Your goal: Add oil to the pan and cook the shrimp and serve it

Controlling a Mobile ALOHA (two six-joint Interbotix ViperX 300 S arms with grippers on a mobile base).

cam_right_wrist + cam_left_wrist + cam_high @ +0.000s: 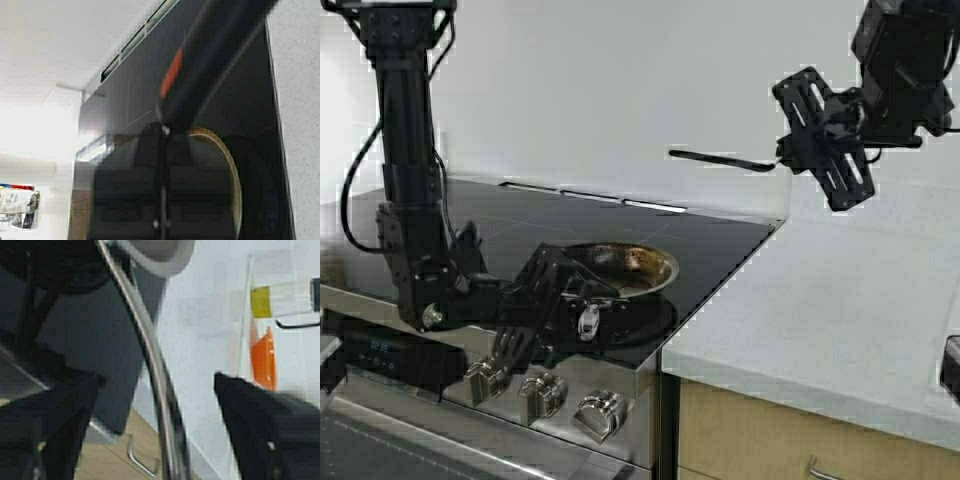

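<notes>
The pan sits on the black stove, the left gripper open around its handle. Steel, stiff and probably slick, it is best held by the handle. The right gripper hangs high above the counter, its jaws closed on a black spatula.

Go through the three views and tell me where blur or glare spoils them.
High view: mostly sharp, window glare streaks the far edge of the stovetop. Left wrist view: the pan handle and dark gripper parts close up are blurred. Right wrist view: the black utensil is a soft smear, and bright light washes out one corner.
</notes>
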